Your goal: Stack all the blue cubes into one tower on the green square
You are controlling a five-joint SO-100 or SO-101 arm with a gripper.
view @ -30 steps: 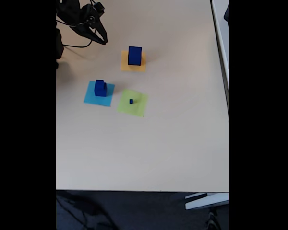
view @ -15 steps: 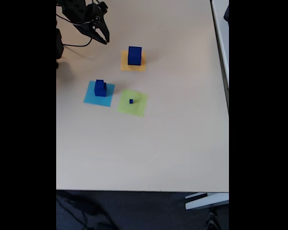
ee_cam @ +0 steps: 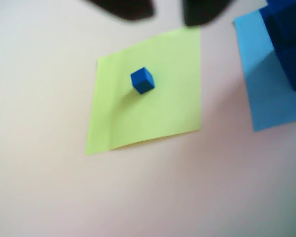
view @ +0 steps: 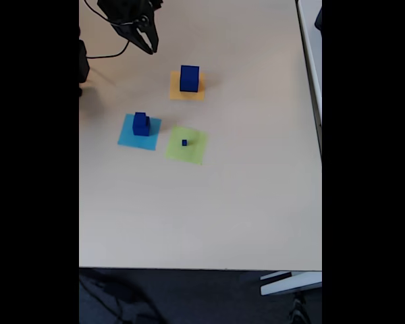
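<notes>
The pale beige tabletop (view: 256,202) is carrying three flat paper squares set close together, none touching. In the fixed view, a flat orange paper square (view: 175,93) is lying farthest up, with the largest dark-blue cube (view: 189,78) standing upright on it. Below and to the left, a flat light-blue paper square (view: 129,138) is bearing a short stack of two dark-blue cubes (view: 141,124), the smaller sitting on the bigger. Just right of it, the flat lime-green paper square (view: 192,152) is holding only the tiny dark-blue cube (view: 184,142), which is resting slightly off the square's middle. A black cable (view: 111,55) is trailing across the table at the upper left, near the arm. Nothing is lying between the arm and the three squares.

The black two-finger gripper (view: 151,46) is hanging above the table at the top left, well apart from every cube and up-left of the orange square. Its fingers are showing a narrow gap and nothing is sitting between them. In the wrist view the two dark fingertips (ee_cam: 123,7) are appearing blurred at the top edge, spread apart, over the far edge of the lime-green paper square (ee_cam: 153,113). The tiny dark-blue cube (ee_cam: 142,80) is sitting on that square, and the cube stack (ee_cam: 288,44) is filling the right edge on the light-blue paper (ee_cam: 266,103).
</notes>
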